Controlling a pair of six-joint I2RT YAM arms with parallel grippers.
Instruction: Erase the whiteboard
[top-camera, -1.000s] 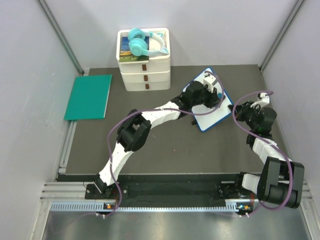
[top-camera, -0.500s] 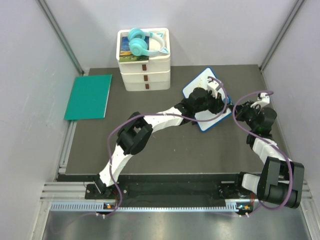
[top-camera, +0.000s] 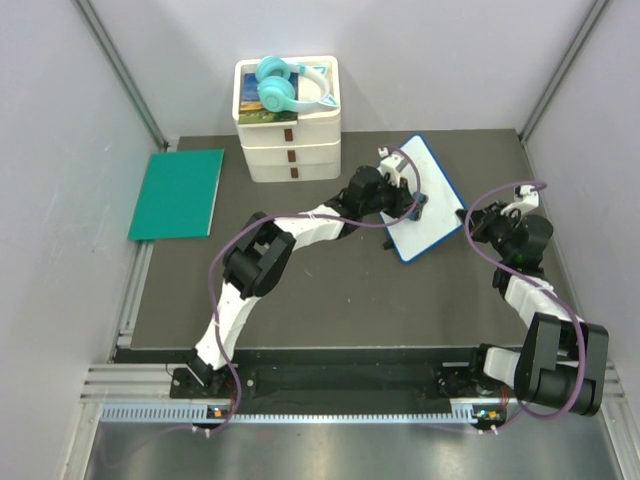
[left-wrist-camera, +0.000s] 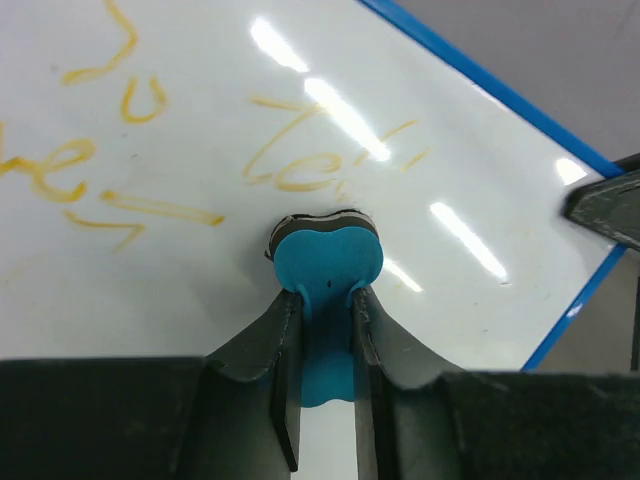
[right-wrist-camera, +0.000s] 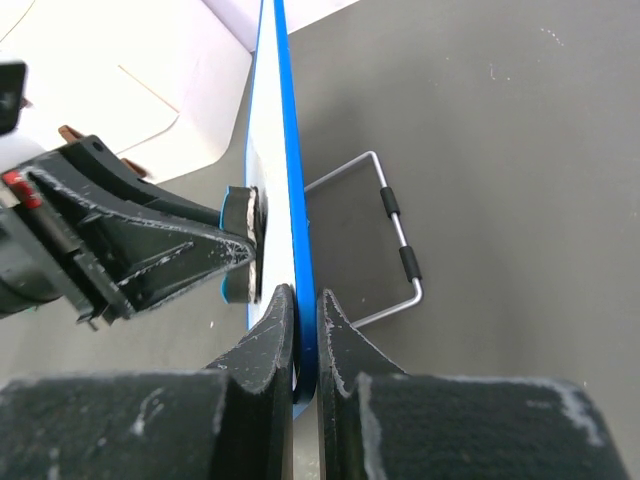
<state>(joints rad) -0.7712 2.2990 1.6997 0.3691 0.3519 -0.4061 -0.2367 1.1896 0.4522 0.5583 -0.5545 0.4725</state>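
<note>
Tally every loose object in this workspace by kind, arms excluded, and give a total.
Blue-framed white whiteboard: 1
Small blue eraser: 1
Flat green mat: 1
White stacked storage boxes: 3
Turquoise headphones: 1
Colourful flat card or book: 1
Total: 8

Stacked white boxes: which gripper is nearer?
Left. The left gripper, holding the eraser on the whiteboard, sits just right of the boxes; the right gripper clamps the whiteboard's opposite edge.
</note>
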